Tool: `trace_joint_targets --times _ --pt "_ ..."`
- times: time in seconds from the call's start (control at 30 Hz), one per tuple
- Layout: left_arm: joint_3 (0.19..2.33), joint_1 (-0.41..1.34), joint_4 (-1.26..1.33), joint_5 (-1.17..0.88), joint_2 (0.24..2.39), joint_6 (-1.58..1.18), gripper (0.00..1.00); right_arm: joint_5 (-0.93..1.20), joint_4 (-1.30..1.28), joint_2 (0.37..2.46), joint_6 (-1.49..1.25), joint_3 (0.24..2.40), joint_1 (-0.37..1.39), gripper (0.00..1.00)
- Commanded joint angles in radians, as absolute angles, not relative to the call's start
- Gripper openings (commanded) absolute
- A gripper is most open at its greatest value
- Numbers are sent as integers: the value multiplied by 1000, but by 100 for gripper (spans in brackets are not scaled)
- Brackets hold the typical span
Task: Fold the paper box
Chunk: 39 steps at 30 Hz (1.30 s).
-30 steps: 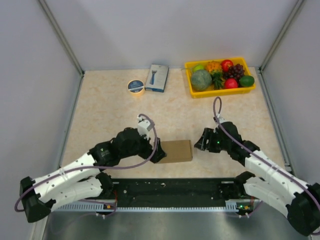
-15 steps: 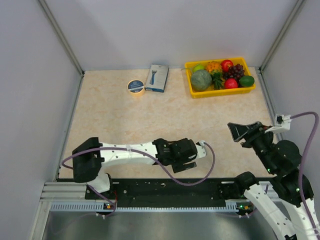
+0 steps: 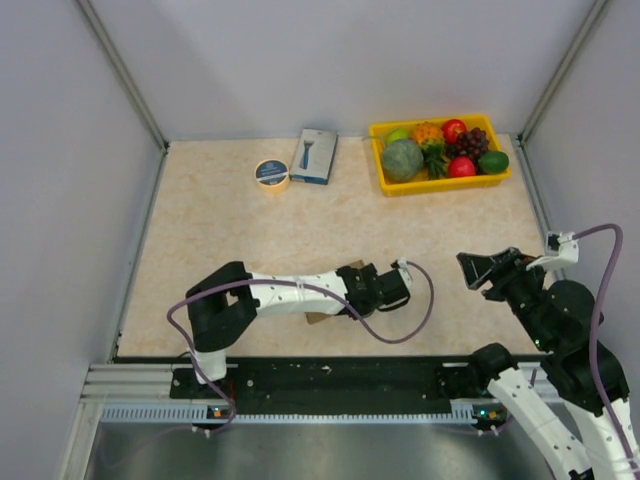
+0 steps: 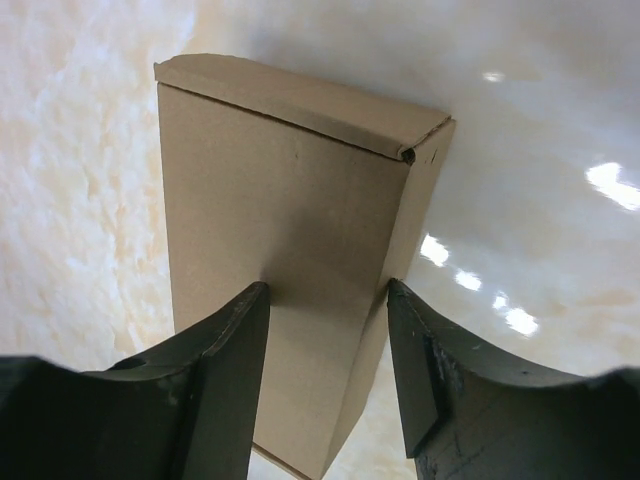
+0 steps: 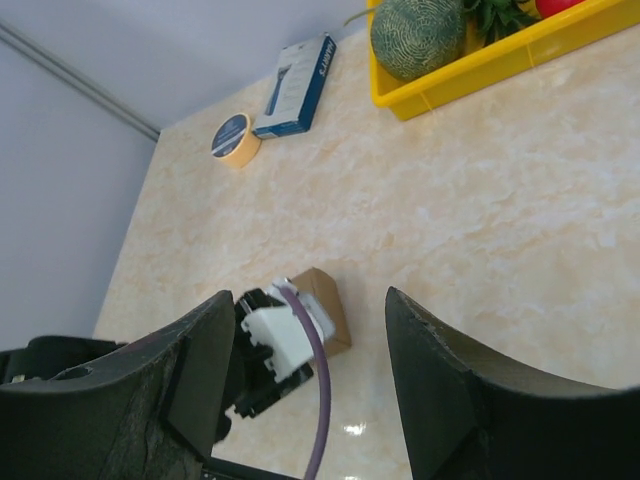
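Note:
The paper box (image 4: 290,230) is a brown cardboard carton folded shut, lying on the table. My left gripper (image 4: 328,300) is over it part open, with one finger over its broad top face and the other at a long edge. In the top view the left gripper (image 3: 378,293) and arm cover the box; only brown bits of the box (image 3: 318,318) show on both sides of the arm. The right wrist view shows one end of the box (image 5: 332,300) behind the left wrist. My right gripper (image 3: 485,268) is open and empty, raised at the right, well apart from the box; it also shows in its own view (image 5: 308,295).
A yellow tray (image 3: 445,184) of toy fruit and vegetables stands at the back right. A small blue-and-white printed box (image 3: 315,156) and a roll of tape (image 3: 271,173) lie at the back. The left arm's purple cable (image 3: 420,310) loops beside the box.
The right arm has pulled away from the box to the right and risen. The left arm has swung over the box, now covering it with its gripper part open.

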<state>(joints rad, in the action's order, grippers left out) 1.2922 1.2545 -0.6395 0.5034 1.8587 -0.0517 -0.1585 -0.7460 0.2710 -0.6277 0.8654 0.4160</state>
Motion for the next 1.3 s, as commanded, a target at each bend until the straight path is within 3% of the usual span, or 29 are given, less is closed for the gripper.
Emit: trace_joint_targets --times 0.0,0.13,0.37,0.77,1.0,1.17,1.27 --pt "1315 1131 -762 549 1888 -208 53 -121 -686 305 -604 854 408 62" --pt "1284 982 -813 532 1887 -244 54 -84 -650 333 -606 827 408 62" --pt "1307 541 -818 389 1916 -218 63 -49 -597 373 -603 805 408 62" --pt "1702 19 -908 318 2172 -78 59 52 -592 469 -580 862 408 62" --pt "2012 -101 -982 287 2353 -86 55 69 -591 520 -575 867 408 62" --pt "2072 -135 -1002 319 2382 -104 55 77 -588 551 -592 848 408 63" --pt "2075 -147 -996 324 2353 -123 60 83 -591 554 -598 841 408 63"
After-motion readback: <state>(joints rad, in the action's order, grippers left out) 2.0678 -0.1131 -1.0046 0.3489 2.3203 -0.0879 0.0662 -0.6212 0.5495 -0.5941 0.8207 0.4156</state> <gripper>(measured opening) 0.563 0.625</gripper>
